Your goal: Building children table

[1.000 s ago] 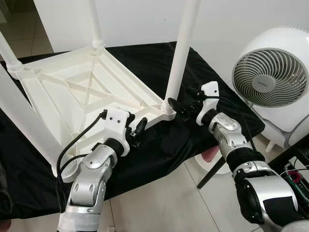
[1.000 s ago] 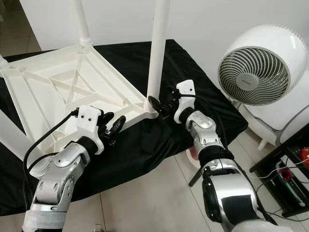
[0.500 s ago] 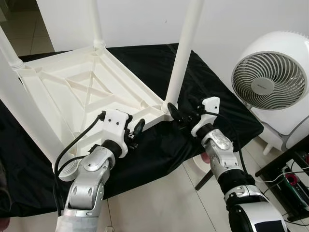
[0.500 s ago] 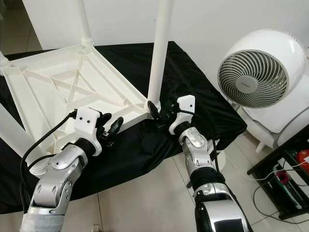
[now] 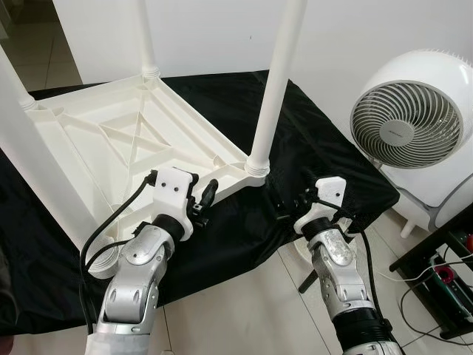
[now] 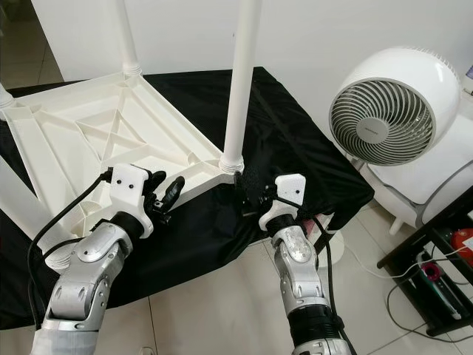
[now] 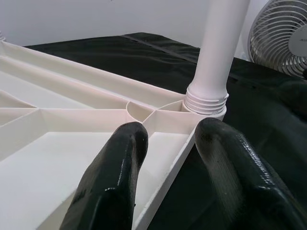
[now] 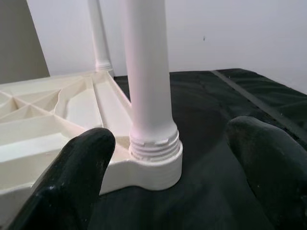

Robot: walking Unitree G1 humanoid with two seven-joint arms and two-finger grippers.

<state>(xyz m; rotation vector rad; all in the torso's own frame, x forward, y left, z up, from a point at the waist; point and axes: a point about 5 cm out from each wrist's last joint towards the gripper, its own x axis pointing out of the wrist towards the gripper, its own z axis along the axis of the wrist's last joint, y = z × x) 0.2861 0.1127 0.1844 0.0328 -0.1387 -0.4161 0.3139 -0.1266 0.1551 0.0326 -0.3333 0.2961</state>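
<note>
Hovering open-fingered and empty, left gripper (image 5: 204,198) and right gripper (image 6: 251,201) are flanking the upturned table (image 5: 126,140), its visible legs (image 5: 272,89) seemingly all fitted

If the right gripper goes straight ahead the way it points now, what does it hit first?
Most likely the threaded base of the nearest table leg. The right gripper is open, with the leg centred between its fingers, above the black cloth. The gap to it is hard to judge.

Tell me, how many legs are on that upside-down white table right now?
4. One leg stands at the corner nearest the fan, one at the far corner, one at the far left, and one closest on the left.
</note>
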